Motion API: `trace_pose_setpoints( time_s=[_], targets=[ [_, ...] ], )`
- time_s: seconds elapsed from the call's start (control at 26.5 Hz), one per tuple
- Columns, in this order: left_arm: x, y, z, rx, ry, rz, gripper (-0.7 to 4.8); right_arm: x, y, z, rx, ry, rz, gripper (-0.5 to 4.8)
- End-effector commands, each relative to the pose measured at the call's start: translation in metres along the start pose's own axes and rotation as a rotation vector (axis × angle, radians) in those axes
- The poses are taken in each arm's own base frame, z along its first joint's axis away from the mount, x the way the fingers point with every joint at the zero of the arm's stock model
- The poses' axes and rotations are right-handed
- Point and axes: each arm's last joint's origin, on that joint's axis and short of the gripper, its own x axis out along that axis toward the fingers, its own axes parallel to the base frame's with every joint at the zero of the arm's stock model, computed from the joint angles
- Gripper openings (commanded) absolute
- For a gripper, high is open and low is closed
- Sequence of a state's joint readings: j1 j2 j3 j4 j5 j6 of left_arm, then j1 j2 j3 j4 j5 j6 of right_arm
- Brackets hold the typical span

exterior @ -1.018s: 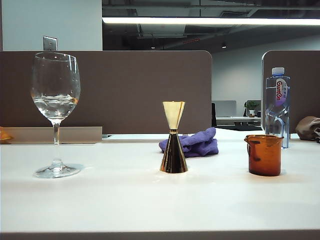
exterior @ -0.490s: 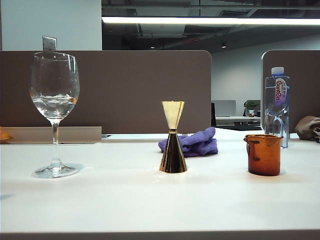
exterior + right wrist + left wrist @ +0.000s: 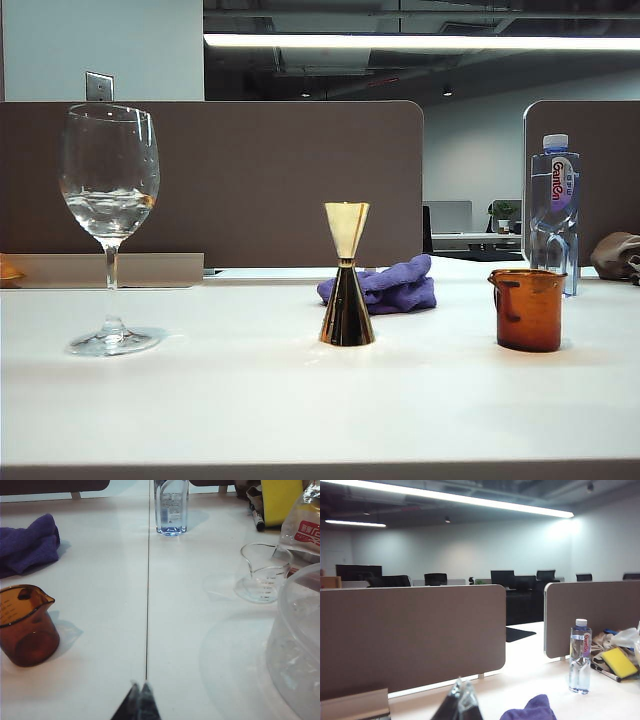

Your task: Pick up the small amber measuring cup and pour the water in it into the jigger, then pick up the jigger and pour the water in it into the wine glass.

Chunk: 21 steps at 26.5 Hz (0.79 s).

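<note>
Both pours: we judge them done; nothing remains.
Wine glass [image 3: 109, 225]: holds water [image 3: 108, 208], table's left.
Jigger [image 3: 347, 275]: centre, upright.
Small amber measuring cup [image 3: 529, 309]: right, empty.
Left gripper [image 3: 459, 706]: closed, raised.
Right gripper [image 3: 138, 703]: closed, beside the cup.

Long ceiling strip lights [image 3: 420, 42] give bright, even light from above and behind. The white table [image 3: 300, 400] looks slightly washed out, with soft, faint shadows. Glints mark the wine glass [image 3: 108, 190] and jigger [image 3: 347, 300]. Wrist views are softer, the far office dim and hazy.
</note>
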<state>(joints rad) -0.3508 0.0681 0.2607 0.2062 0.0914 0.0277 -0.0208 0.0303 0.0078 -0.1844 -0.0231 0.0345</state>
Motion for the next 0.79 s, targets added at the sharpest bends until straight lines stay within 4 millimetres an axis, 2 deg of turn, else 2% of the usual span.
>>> trace_pose_setpoints(
  time_s=[0.04,0.34,0.49,0.64,0.79],
  targets=[
    [-0.006,0.001,-0.011,-0.023,-0.014,0.060,-0.02,0.001,0.000,-0.002,0.002,0.004,0.001,0.01],
    [-0.008,0.004,-0.040,-0.085,0.065,0.128,-0.02,0.000,0.000,-0.001,0.002,-0.006,0.001,0.01],
    [-0.011,0.012,-0.061,-0.076,0.156,0.224,-0.02,0.000,0.000,-0.001,0.002,-0.006,0.001,0.01],
    [-0.017,0.023,-0.071,-0.058,0.267,0.350,-0.02,0.000,0.000,-0.001,0.002,-0.006,0.001,0.01],
    [-0.020,0.027,-0.077,-0.058,0.336,0.401,-0.02,0.000,0.000,-0.001,0.002,-0.006,0.001,0.01]
  ],
)
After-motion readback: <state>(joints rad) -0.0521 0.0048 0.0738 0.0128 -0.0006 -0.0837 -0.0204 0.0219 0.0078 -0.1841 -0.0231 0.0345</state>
